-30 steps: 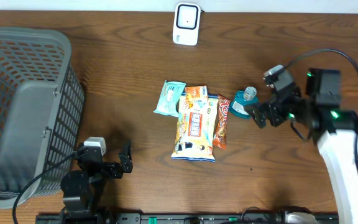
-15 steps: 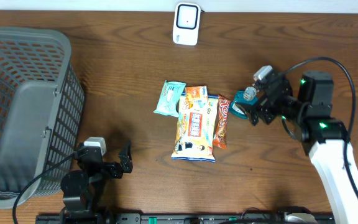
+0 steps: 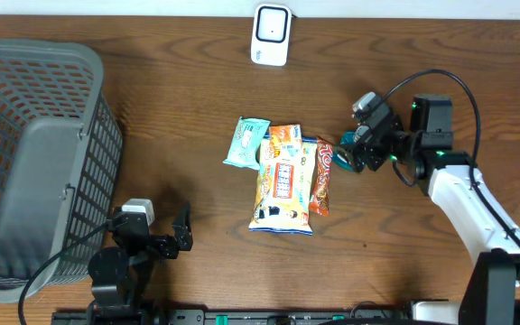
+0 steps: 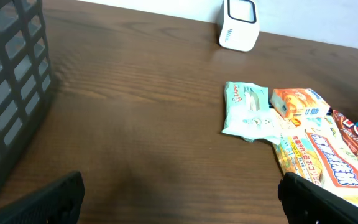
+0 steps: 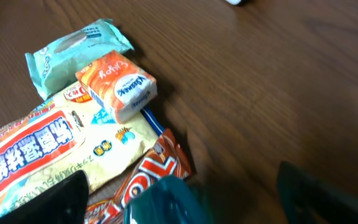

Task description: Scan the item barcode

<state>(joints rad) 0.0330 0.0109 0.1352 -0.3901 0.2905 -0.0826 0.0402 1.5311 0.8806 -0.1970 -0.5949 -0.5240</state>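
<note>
Teal item, mostly cropped from view, sits between the spread fingers of your right gripper; your left gripper gapes wide too.

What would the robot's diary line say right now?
right hand: open, straddling teal item | left hand: open, empty, near basket

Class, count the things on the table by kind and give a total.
Packets: 3 (mint packet, yellow bag, red bar)
Box: 1
Teal container: 1
Basket: 1
Scanner: 1
Total: 7
</note>
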